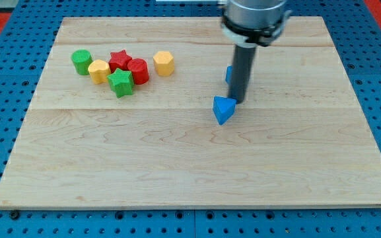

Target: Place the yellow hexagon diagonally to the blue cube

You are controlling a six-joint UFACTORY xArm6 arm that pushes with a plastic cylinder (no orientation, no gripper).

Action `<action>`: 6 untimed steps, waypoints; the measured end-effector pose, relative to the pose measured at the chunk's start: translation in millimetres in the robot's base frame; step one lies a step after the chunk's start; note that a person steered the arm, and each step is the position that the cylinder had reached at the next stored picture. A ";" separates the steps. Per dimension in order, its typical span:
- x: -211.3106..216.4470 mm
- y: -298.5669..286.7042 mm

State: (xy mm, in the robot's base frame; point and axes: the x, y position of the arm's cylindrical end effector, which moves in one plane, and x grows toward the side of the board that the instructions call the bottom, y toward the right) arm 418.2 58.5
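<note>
My tip (239, 100) is resting on the wooden board (177, 165), right of centre and toward the far half. The tool is a plain dark rod holding nothing – there are no jaws to be wide or narrow. The tip is sitting just beside the blue triangular block (223, 110), at that block's far right edge; whether the two are touching I cannot tell. The rod is hiding most of the blue cube (229, 73), which is showing only as a sliver at the rod's left side, a little farther back than the tip.

The yellow hexagon (164, 63) is lying well apart from my tip, off to the left near the far edge – it is the rightmost piece of a loose cluster. In that cluster a red cylinder (138, 71) is sitting just left of the hexagon, a red star (118, 60) is pressing against the cylinder, a green star (121, 82) is standing nearer, a yellow heart (99, 71) is next leftward, and a green cylinder (81, 61) is ending the row on the left.
</note>
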 end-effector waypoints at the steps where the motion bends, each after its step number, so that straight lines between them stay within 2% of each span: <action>1: -24.2 -55.9; 2: -32.8 -108.5; 3: -73.4 -135.7; 4: -82.1 -204.9; 6: -102.8 -87.0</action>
